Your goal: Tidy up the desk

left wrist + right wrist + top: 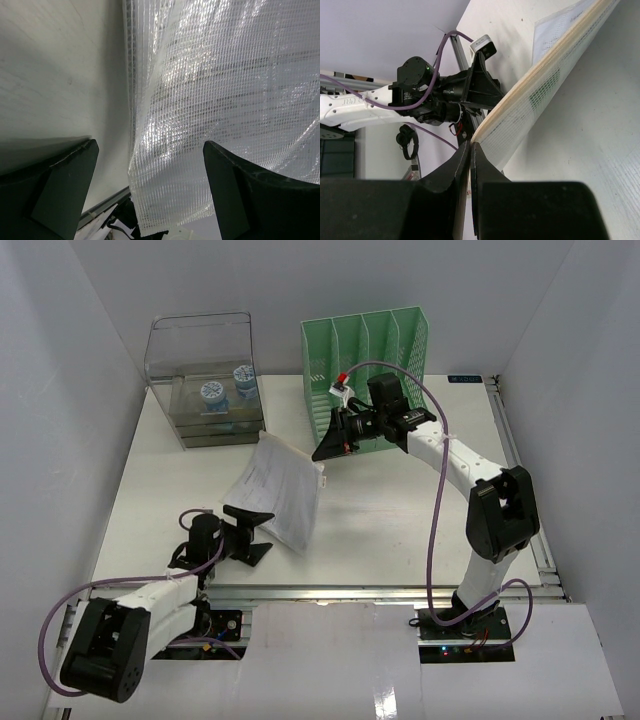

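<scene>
A clear mesh document pouch (280, 485) with papers inside hangs tilted above the white desk (400, 510). My right gripper (322, 451) is shut on its upper right corner. In the right wrist view the jaws (470, 150) pinch the pouch's edge (545, 85), which runs away over the desk (590, 130). My left gripper (255, 530) is open and low, just by the pouch's near lower edge. In the left wrist view the pouch (215, 100) hangs between and beyond the spread fingers (150, 165), not held, with the desk (60, 75) to the left.
A green slotted file rack (365, 350) stands at the back centre, right behind the right gripper. A clear plastic drawer box (205, 380) with blue-lidded items inside stands at the back left. A metal rail (330, 590) runs along the near edge.
</scene>
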`<state>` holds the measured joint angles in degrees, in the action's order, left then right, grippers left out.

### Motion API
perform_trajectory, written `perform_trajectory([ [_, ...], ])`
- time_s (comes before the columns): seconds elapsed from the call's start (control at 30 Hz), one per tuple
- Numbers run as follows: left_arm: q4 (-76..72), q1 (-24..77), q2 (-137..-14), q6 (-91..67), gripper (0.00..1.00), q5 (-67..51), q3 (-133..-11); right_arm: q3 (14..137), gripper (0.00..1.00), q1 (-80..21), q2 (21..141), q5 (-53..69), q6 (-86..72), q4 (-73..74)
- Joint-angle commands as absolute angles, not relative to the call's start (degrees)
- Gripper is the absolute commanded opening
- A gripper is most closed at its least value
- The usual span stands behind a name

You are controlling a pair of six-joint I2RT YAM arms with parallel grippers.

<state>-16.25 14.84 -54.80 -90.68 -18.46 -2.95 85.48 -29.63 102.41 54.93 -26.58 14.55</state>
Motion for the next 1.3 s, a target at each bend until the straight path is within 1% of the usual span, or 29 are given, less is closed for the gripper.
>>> perform_trajectory([
  [0.0,-21.1,15.8,-58.0,-92.4,0.95,-10.8,0.3,84.1,0.08,-28.7,98.0,58.3,-28.5,10.7],
  [0.13,-24.6,16.4,-59.3,-94.4,0.92,-8.8,0.8,82.4,0.08,-27.9,97.0,59.0,-29.7,9.5],
  [0.37,-31.6,18.4,-63.4,-95.5,0.9,-6.3,0.9,81.2,0.08,-27.5,96.0,59.4,-31.3,7.8],
  [0.57,-39.1,20.1,-71.0,-96.0,0.9,-5.5,0.3,79.3,0.08,-27.5,95.0,60.0,-33.2,5.4],
  [0.7,-43.7,21.8,-76.4,-97.0,0.88,-4.4,-2.3,77.8,0.08,-27.6,94.3,60.2,-34.1,4.3],
  [0.97,-58.6,24.6,-86.1,-97.6,0.71,-1.1,-2.6,75.6,0.08,-27.2,93.0,60.4,-34.1,4.1],
  [1.07,-68.6,24.6,-89.8,-96.1,0.64,-0.9,-2.0,74.7,0.08,-26.6,92.5,60.6,-34.0,4.1],
  [1.2,-79.5,24.6,-95.9,-96.3,0.61,-1.3,-2.0,73.1,0.08,-25.8,91.8,60.8,-33.8,4.2],
  [1.27,-85.6,24.6,-98.6,-96.5,0.57,-1.6,-2.4,72.1,0.08,-25.3,91.2,61.1,-33.4,4.4],
])
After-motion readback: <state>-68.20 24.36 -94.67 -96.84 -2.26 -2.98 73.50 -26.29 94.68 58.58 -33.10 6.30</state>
